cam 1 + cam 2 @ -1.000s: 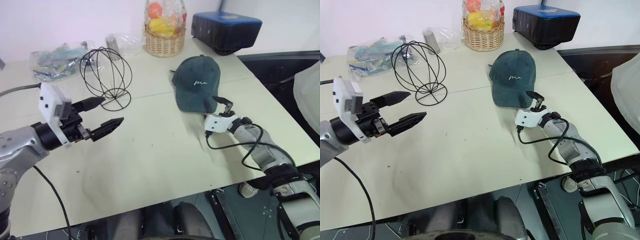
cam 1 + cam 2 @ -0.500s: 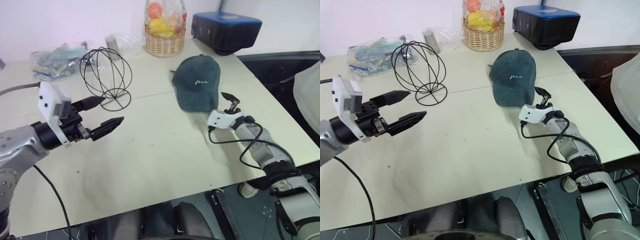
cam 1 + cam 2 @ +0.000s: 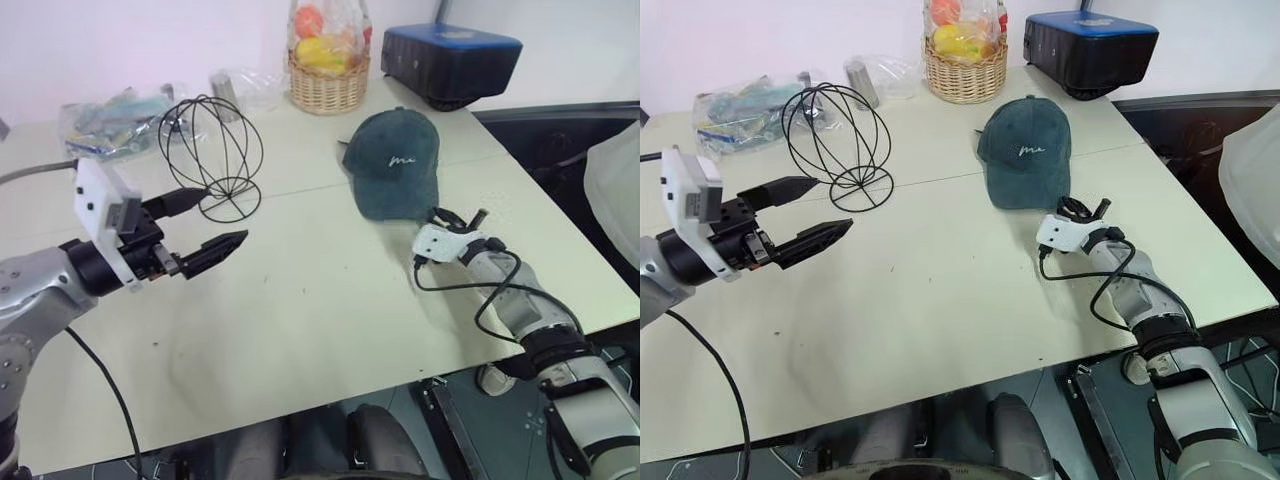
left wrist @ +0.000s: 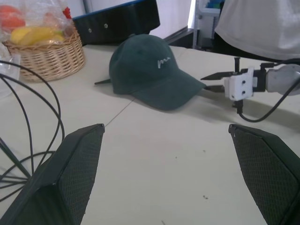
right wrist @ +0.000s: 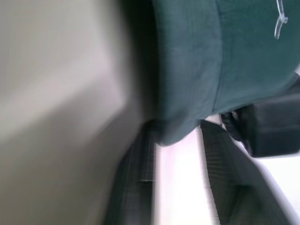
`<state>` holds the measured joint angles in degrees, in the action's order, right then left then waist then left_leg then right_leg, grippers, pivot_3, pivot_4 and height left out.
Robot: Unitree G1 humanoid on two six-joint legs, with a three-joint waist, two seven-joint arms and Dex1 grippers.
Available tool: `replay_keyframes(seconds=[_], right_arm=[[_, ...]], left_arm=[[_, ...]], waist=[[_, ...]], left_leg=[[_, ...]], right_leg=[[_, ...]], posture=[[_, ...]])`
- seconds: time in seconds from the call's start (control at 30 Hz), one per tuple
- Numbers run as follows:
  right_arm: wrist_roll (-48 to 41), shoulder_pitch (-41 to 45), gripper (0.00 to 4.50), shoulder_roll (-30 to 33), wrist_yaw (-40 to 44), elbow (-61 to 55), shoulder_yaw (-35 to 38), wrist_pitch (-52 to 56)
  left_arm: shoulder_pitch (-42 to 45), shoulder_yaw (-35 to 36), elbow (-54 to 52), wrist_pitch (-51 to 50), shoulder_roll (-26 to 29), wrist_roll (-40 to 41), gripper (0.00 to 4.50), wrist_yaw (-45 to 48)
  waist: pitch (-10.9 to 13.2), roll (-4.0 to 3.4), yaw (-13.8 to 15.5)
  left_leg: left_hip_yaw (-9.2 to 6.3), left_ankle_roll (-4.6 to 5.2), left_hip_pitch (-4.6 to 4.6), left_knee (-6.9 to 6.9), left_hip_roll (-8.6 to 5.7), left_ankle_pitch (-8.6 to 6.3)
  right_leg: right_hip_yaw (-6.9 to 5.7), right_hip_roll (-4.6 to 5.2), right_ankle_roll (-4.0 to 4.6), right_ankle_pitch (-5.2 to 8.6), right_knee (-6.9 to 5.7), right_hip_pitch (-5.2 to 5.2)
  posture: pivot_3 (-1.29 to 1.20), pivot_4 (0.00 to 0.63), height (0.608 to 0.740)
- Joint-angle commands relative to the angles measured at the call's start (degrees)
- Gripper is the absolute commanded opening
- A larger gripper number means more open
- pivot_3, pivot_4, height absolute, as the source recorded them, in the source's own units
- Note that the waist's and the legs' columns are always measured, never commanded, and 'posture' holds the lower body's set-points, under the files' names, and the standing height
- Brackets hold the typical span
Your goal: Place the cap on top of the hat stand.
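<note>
The right gripper (image 3: 1080,207) lies low on the table (image 3: 940,290) at the cap's (image 3: 1025,152) brim edge, its fingers drawn together; the right wrist view shows the brim tip between the two fingers (image 5: 140,173), though whether they actually pinch it cannot be told. The left gripper (image 3: 805,215) hovers above the table with its two black fingers spread wide, holding nothing, pointing toward the middle of the table. The one cap, dark teal-green with white embroidery, rests flat on the table right of centre, brim toward the robot. The one hat stand (image 3: 835,135), a black wire sphere on a ring base, stands upright to the left of the cap, well apart from it and just beyond the left gripper. Between cap and hat stand the tabletop is bare. Along the far edge sit one wicker basket (image 3: 962,62) of wrapped fruit, one dark blue box (image 3: 1090,45) and some plastic bags (image 3: 735,110).
</note>
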<state>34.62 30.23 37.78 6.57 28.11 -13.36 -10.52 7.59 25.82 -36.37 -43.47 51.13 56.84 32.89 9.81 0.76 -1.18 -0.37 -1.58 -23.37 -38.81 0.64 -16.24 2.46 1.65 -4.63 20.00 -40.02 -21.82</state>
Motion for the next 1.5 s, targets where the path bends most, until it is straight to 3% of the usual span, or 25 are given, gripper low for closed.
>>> replay_keyframes(seconds=[0.03, 0.8, 1.2, 1.5], right_arm=[[-0.34, -0.48, 0.05, 0.12, 0.53, -1.07, -0.12, -0.41], [-1.89, -0.96, 0.05, -0.37, -14.17, -14.34, 7.50, -8.87], [-9.35, 2.40, 0.05, -5.92, -9.47, -22.59, 10.28, -6.56], [-10.09, 7.91, 0.05, -13.72, -5.37, -27.64, 7.04, -1.95]], left_arm=[[0.85, 1.08, -1.09, 0.86, 0.70, -0.07, 4.50, 0.08], [1.03, -0.25, 4.33, 3.35, -2.42, -4.40, 4.50, 1.62], [-1.41, 1.11, 9.74, 6.12, -4.72, -8.58, 4.50, 2.89], [-2.00, 1.88, 13.39, 8.61, -6.35, -12.53, 4.50, 2.11]], waist=[[0.00, -0.01, 0.00], [0.02, -0.03, 0.06], [0.02, -0.04, 0.01], [0.02, -0.04, 0.00]], left_leg=[[0.00, 0.02, 0.00, 0.00, 0.00, -0.01], [0.01, -0.04, -0.04, 0.01, -0.01, 0.02], [0.01, 0.03, -0.03, 0.02, -0.01, -0.02], [0.01, 0.04, -0.04, 0.07, 0.00, -0.02]], right_leg=[[0.00, 0.00, 0.00, 0.00, 0.00, 0.00], [0.01, 0.01, 0.00, 0.00, 0.00, -0.04], [0.01, 0.02, 0.00, 0.00, 0.00, -0.05], [0.00, 0.03, 0.00, 0.00, -0.01, -0.11]], posture=[[0.00, 0.150, 0.740], [0.00, 0.150, 0.740], [0.00, 0.150, 0.740], [0.00, 0.150, 0.740]])
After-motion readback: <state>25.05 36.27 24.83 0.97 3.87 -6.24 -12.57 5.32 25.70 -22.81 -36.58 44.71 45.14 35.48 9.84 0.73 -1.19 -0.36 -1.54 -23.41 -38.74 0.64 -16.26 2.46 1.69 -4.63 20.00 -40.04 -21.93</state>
